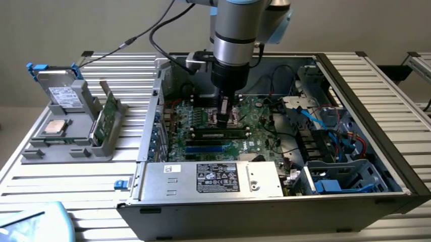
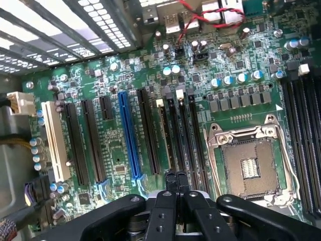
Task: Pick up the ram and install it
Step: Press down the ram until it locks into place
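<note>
The ram [image 1: 219, 134] is a long narrow stick standing on edge in a memory slot of the green motherboard [image 1: 259, 123], inside the open computer case. My gripper [image 1: 224, 118] hangs straight down over the middle of the stick, fingers shut together with nothing between them. I cannot tell whether the tips touch the stick's upper edge. In the wrist view the ram [image 2: 164, 135] shows as a thin pale edge in one of the dark slots, running from a white latch toward my shut gripper [image 2: 175, 176]. The empty CPU socket [image 2: 248, 168] lies beside those slots.
The case walls [image 1: 151, 126] surround the board, with a silver power supply [image 1: 215, 179] at the front and a drive cage with blue cables [image 1: 336, 151] on the exterior view's right. A grey holder [image 1: 67, 146] outside holds a hard drive, a CPU and a green card [image 1: 101, 121].
</note>
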`<action>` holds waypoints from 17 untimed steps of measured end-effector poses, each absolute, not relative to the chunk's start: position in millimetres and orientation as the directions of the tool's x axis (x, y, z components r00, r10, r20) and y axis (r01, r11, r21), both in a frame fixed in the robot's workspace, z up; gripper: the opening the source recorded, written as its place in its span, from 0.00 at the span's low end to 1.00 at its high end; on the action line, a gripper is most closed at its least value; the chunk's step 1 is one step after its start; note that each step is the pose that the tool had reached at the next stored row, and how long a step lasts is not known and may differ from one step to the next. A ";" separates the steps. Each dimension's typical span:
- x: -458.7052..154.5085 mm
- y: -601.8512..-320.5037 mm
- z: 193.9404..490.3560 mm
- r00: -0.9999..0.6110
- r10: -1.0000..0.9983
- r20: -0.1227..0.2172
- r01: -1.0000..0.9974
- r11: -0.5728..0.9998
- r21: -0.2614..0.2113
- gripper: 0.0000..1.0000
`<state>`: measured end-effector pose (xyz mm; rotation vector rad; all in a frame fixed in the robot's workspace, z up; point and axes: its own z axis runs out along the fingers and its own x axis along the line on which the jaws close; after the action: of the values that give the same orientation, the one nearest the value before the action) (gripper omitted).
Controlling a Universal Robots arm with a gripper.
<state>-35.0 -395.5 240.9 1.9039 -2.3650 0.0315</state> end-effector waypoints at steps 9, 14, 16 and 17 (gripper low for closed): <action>-35.0 -395.5 240.9 -0.346 -0.933 0.095 -0.935 0.352 0.050 0.11; -35.0 -395.5 240.8 -0.419 -0.903 0.095 -0.904 0.425 0.050 0.11; -35.0 -395.5 240.9 -0.448 -0.889 0.095 -0.890 0.453 0.050 0.11; -35.0 -395.5 240.8 -0.462 -0.882 0.095 -0.883 0.467 0.050 0.11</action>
<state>-35.0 -395.5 240.8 1.5683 -2.5980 0.0099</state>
